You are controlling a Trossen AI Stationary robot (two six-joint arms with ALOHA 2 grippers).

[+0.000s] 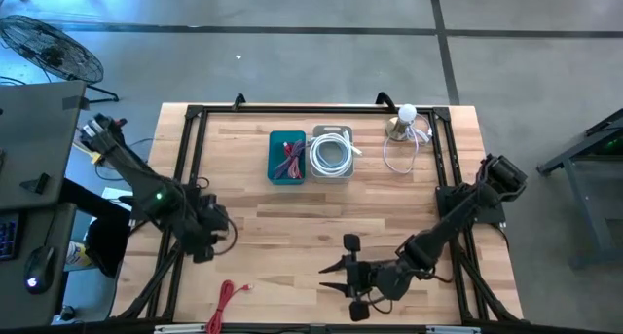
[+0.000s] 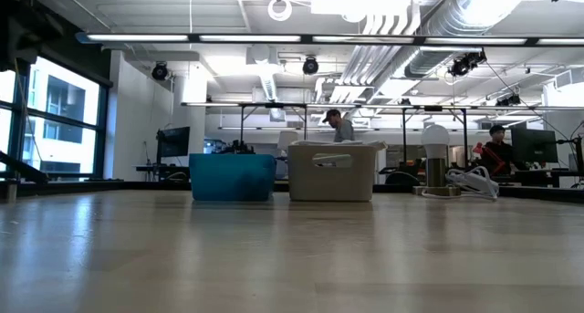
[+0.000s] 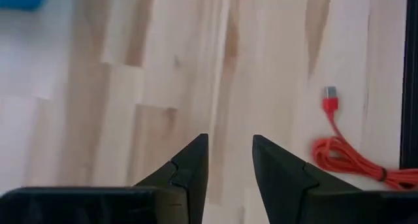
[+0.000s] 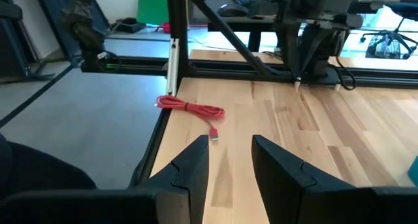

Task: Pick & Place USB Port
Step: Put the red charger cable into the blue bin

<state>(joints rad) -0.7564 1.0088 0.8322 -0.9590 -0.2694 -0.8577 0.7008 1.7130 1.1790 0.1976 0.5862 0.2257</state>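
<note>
A red USB cable [image 1: 226, 300] lies coiled near the table's near-left corner, its silver plug end [image 3: 330, 93] pointing toward the table's middle; the right wrist view also shows the cable [image 4: 192, 108]. My left gripper [image 1: 218, 229] is open over bare wood, just to the far side of the cable. My right gripper [image 1: 327, 278] is open near the near edge and points left toward the cable, well short of it. A blue bin [image 1: 287, 157] holding red cables and a pale bin [image 1: 332, 154] holding white cables stand at the far middle. The low view shows neither gripper.
A lamp with a white bulb [image 1: 406, 120] and a loose white cable [image 1: 399, 154] sit at the far right. A black frame [image 1: 185, 159] runs along the table's edges. In the low view the bins [image 2: 233, 176] stand far off, and people sit in the room behind.
</note>
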